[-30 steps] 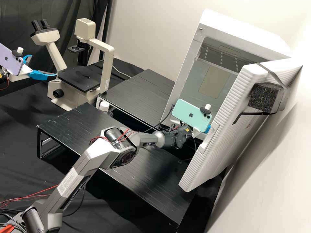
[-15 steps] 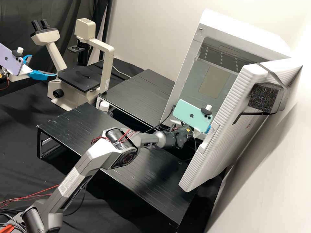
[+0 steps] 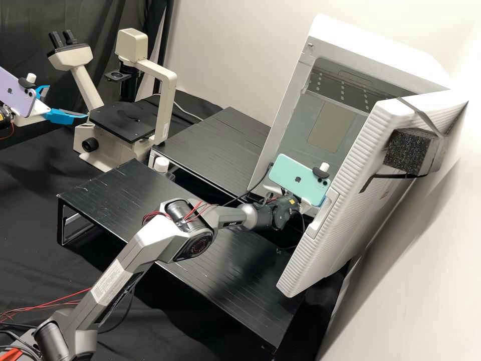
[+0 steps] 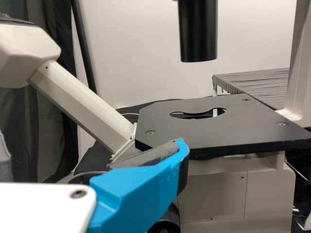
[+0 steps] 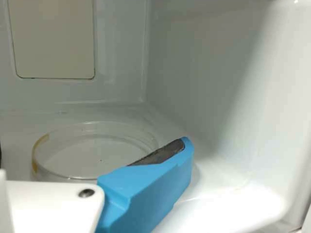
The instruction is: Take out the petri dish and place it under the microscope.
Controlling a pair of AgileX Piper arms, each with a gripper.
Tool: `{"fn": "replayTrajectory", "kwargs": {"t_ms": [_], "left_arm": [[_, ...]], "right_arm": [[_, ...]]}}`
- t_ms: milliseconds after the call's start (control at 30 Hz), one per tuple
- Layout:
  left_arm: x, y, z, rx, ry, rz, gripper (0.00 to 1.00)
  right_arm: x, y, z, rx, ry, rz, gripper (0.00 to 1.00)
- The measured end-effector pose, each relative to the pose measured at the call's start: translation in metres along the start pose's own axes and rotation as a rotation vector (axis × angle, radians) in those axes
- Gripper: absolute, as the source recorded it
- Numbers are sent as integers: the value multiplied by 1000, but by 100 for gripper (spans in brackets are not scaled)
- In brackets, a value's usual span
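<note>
In the high view my right gripper [image 3: 323, 199] is at the white incubator's [image 3: 286, 100] opening, largely hidden by its phone and the door. The right wrist view has the clear petri dish [image 5: 68, 155] flat on the incubator's white floor; my right gripper [image 5: 92, 149] is open at its near side, one blue finger beside the rim, not seen gripping it. At the far left, my left gripper [image 3: 67, 102] stands open beside the microscope [image 3: 167, 108]. In the left wrist view my left gripper [image 4: 92, 148] faces the black stage [image 4: 204, 133] with its oblong hole, below a black cylinder.
The ribbed incubator door [image 3: 345, 190] stands open close to the right gripper. Two low black tables [image 3: 250, 271] stand in the middle, with a white-capped bottle [image 3: 161, 164] between them. Microscope eyepieces [image 3: 69, 37] rise near the left gripper.
The right arm has shifted slightly right in the high view, its phone a little nearer the door. The left arm has stayed still.
</note>
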Motion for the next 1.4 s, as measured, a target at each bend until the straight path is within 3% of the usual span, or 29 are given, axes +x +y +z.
{"fn": "replayTrajectory", "kwargs": {"t_ms": [200, 233, 1400], "left_arm": [[0, 0, 0, 0, 0, 0, 100], [0, 0, 0, 0, 0, 0, 100], [0, 0, 0, 0, 0, 0, 100]], "right_arm": [[4, 2, 2, -1, 3, 8, 100], [4, 1, 2, -1, 3, 8, 0], [6, 4, 4, -2, -5, 16, 0]]}}
